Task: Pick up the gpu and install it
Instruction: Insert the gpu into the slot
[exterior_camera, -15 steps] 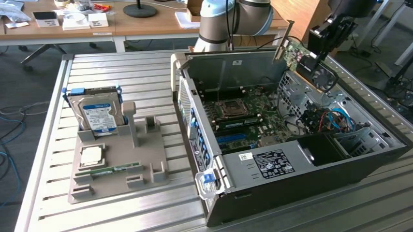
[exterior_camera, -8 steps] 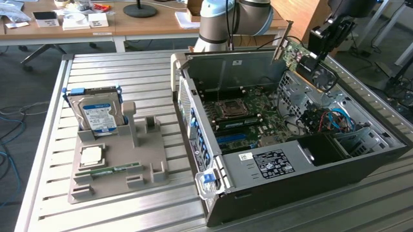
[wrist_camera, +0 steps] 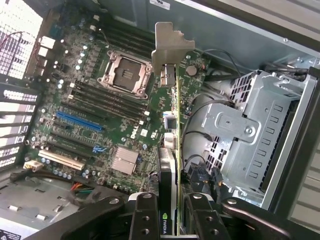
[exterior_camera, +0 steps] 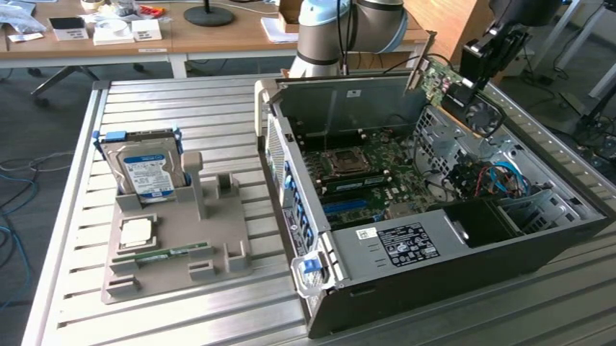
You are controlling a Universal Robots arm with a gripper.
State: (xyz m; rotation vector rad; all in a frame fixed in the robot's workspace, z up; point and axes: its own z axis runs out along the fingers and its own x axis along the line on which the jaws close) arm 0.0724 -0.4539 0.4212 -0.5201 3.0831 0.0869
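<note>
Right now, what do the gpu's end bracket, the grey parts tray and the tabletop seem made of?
End bracket of the gpu: bent sheet metal, probably steel, dull silver sheen. Grey parts tray: likely matte plastic, uniform colour, blocky moulded slots. Tabletop: apparently aluminium, pale brushed slats with grooves.

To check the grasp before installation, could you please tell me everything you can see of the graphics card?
The graphics card is a thin green circuit board with a black cooler and round fan on one face and a silver metal bracket at one end. The gripper clamps it at the cooler end. It hangs tilted above the open computer case, over the motherboard, apparently touching nothing else. The bracket end points away from the gripper.
</note>
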